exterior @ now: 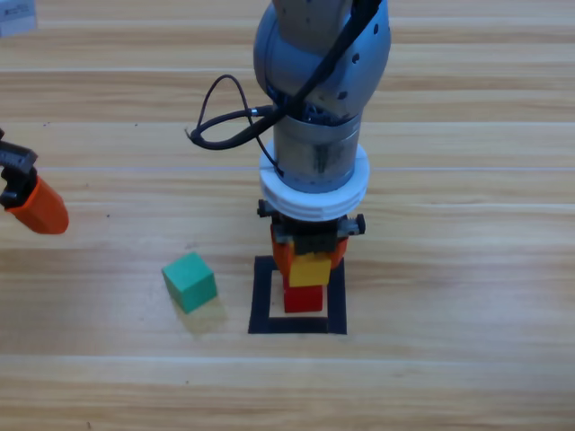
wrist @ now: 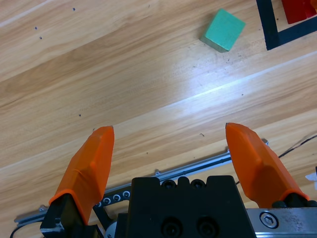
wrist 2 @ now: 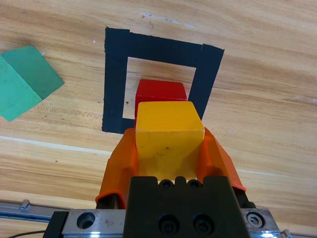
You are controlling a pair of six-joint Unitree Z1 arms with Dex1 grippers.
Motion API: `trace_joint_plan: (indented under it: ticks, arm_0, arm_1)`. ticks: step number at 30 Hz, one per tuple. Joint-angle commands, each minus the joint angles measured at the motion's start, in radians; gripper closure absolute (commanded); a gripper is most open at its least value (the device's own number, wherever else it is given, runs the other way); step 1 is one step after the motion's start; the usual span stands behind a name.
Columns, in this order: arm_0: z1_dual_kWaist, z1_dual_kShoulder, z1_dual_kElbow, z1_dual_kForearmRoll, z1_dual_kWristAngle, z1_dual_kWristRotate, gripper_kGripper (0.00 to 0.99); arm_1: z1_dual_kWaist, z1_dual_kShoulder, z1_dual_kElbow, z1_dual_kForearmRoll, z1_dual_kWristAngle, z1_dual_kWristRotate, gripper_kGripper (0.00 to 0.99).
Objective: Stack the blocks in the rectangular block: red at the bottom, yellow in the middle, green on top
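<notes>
A wooden table (exterior: pixel 467 269) of pale planks with long grain lines fills all three views; nothing of the room beyond it shows. Taped flat on it is the black square outline (exterior: pixel 263 301), taken here as the landmark.

The right arm (exterior: pixel 319 108) comes down from the top edge, its grey barrel pointing almost straight down at the far side of the outline. A black cable (exterior: pixel 220 126) loops off its left side. The right gripper (exterior: pixel 308 260) hangs just above the outline's far edge, its orange jaws closed on the two sides of the yellow cube (wrist 2: pixel 168 134).

The red cube (exterior: pixel 304 299) sits inside the outline, on the table. The yellow cube is above it and shifted toward the outline's far edge, overlapping the red cube's top from the high view; whether the two touch cannot be told.

The green cube (exterior: pixel 190 281) lies on the table just left of the outline, turned at an angle to it and clear of the tape.

The left gripper (wrist: pixel 171 134) waits well to the left of the outline, at the picture's edge, its jaws spread wide with nothing between them.
</notes>
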Motion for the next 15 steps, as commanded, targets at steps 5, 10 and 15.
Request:
trace_joint_plan:
  ticks: [5,10,15]
  arm_0:
    - [0.022,-0.015,0.033,-0.008,-0.008,0.012,0.033]
    - [0.022,-0.015,0.039,-0.016,-0.008,0.014,0.037]
    - [0.022,-0.015,0.042,-0.020,-0.007,0.015,0.047]
  arm_1:
    - [0.027,0.089,-0.013,0.017,-0.018,0.014,0.804]
    - [0.027,0.095,-0.013,0.020,-0.018,0.014,0.804]
    - [0.027,0.100,-0.013,0.020,-0.018,0.014,0.804]
